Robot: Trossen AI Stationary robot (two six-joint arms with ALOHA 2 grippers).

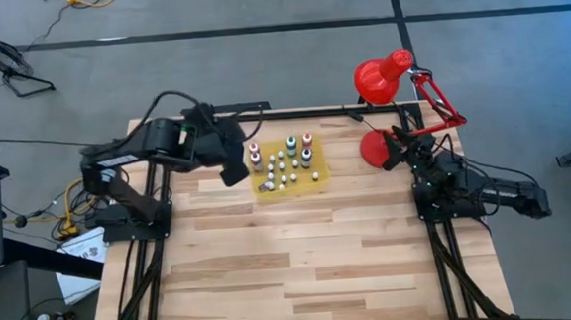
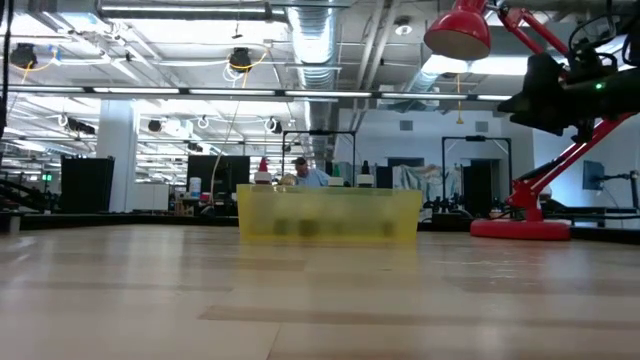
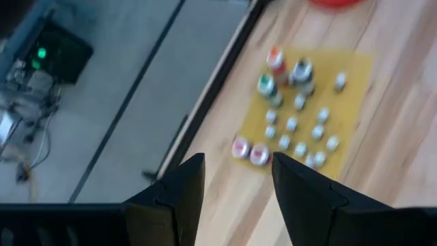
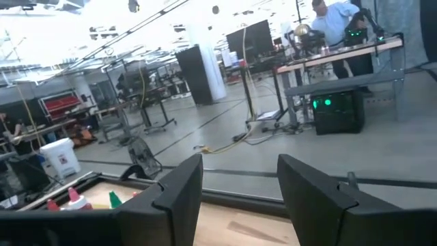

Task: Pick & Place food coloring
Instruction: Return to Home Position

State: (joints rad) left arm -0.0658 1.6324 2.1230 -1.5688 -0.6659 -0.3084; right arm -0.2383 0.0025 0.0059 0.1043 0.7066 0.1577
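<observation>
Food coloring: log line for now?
food coloring in yellow bin | left end effector open, high above bin level | right end effector partly open, near red lamp

Worktop [image 1: 302, 268]: pale laminated wood strips, smooth, faint sheen. Yellow bin [image 2: 330, 213] ahead of the left hand [image 3: 237, 164]: translucent plastic, dull; its fingers [image 3: 181, 198]: matt black. Desk lamp [image 1: 385, 75]: glossy red shade and base.

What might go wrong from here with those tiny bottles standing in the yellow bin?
The left end effector hangs open high above the yellow bin's level; a careless descent might bump it and topple the upright bottles. The right arm sits close to the red lamp, so swinging away could snag it.
</observation>
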